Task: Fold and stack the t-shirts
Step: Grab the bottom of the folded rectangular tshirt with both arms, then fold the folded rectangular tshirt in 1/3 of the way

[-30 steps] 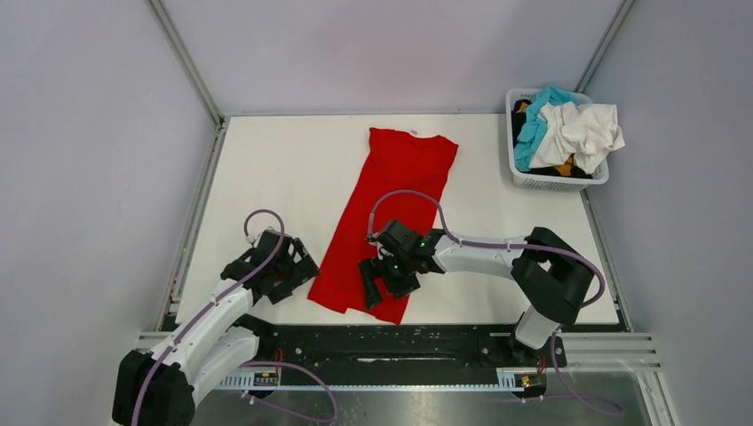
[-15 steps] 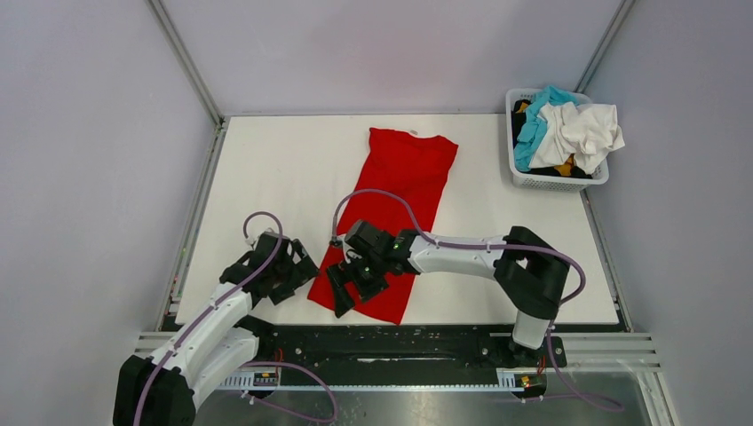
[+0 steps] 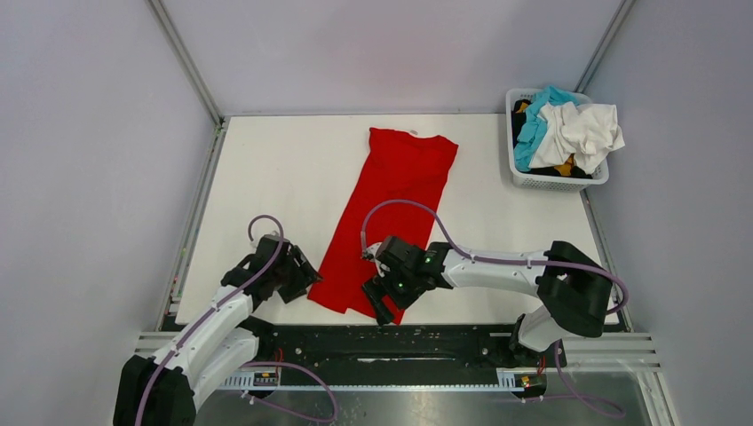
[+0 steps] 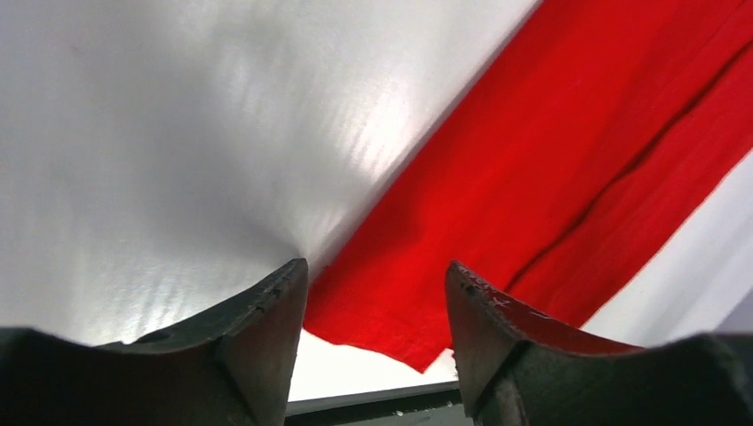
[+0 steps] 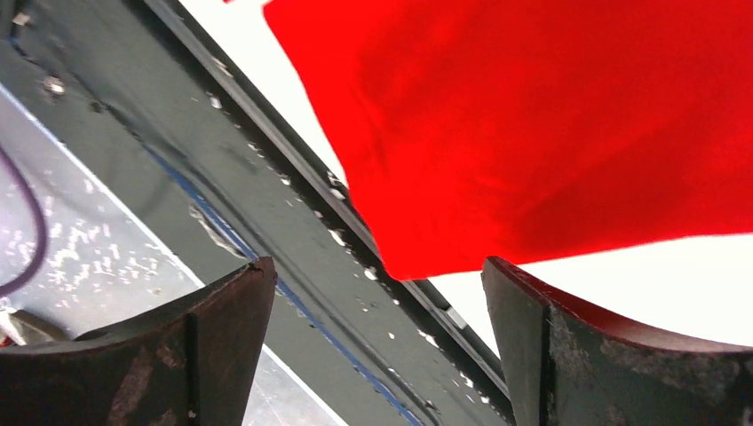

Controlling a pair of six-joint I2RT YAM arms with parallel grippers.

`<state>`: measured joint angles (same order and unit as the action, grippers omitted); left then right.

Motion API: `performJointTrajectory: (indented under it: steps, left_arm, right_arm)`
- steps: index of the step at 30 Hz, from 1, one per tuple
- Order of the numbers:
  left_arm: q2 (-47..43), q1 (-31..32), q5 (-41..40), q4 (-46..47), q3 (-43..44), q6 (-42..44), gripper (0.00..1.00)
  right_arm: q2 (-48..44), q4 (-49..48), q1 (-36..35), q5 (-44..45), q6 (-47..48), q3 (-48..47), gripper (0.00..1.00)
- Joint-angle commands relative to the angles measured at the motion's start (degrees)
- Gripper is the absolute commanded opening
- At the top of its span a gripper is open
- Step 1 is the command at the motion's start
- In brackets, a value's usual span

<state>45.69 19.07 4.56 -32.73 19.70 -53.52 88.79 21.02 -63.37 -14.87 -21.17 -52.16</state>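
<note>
- The red t-shirt is laid out lengthwise on the bench.
- The left end effector is spread at its near left corner, with the cloth edge between the fingers.
- The right end effector is spread wide over the near right corner.

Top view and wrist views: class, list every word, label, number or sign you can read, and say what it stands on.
No text can be read.
The red t-shirt, the white basket and the table show no print.
The small dark box at the near edge is too small to read.
</note>
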Motion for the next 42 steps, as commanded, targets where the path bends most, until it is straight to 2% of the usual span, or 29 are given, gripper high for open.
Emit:
performJointTrajectory:
  steps: [1,7,11,15,19,24,29,33,35,36,37,42]
  left_arm:
    - [2.5,0.4,5.1,3.6,-2.7,-1.1,0.57]
    - [3.4,1.8,4.0,4.2,-3.7,-3.1,0.44]
    - [3.1,2.6,3.5,4.0,-3.7,-3.6,0.27]
    - [2.8,3.1,3.5,3.4,-3.3,-4.0,0.17]
    - [1.3,3.5,2.9,1.5,-2.8,-4.6,0.09]
    - [-1.0,3.8,3.2,-0.8,-3.6,-6.9,0.06]
    - [-6.1,4.8,4.3,-1.2,-5.3,-9.7,0.02]
    - [-9.2,5.5,3.4,-3.9,-5.1,-10.2,0.02]
    - [-10.3,5.7,3.8,-4.5,-5.0,-10.2,0.01]
    - [-10.7,5.8,4.1,-4.4,-5.0,-10.3,0.01]
    - [-11.2,5.9,4.5,-4.4,-5.0,-10.4,0.00]
    - [-15.3,7.1,6.4,-4.4,-4.7,-11.3,0.00]
  right_arm:
    - [0.1,2.6,-0.1,4.9,1.9,0.8,0.93]
    - [2.1,1.4,-0.2,6.7,0.7,0.2,0.86]
    - [3.0,1.0,-0.9,7.4,0.4,0.5,0.81]
    - [3.2,0.8,-2.7,9.8,-0.9,0.8,0.76]
    - [4.2,1.1,-4.8,12.8,-2.1,1.1,0.69]
    - [5.0,2.1,-7.9,15.3,-5.6,2.0,0.61]
    - [7.1,6.0,-11.7,21.8,-9.0,1.3,0.53]
    - [8.1,7.0,-12.7,23.6,-11.0,1.1,0.38]
    - [7.6,7.4,-13.1,23.6,-11.1,1.1,0.21]
    - [6.9,7.5,-13.3,23.3,-11.3,1.1,0.03]
    - [5.9,7.5,-13.4,22.5,-11.2,1.2,0.00]
    - [0.1,5.8,-13.4,16.2,-10.6,1.5,0.00]
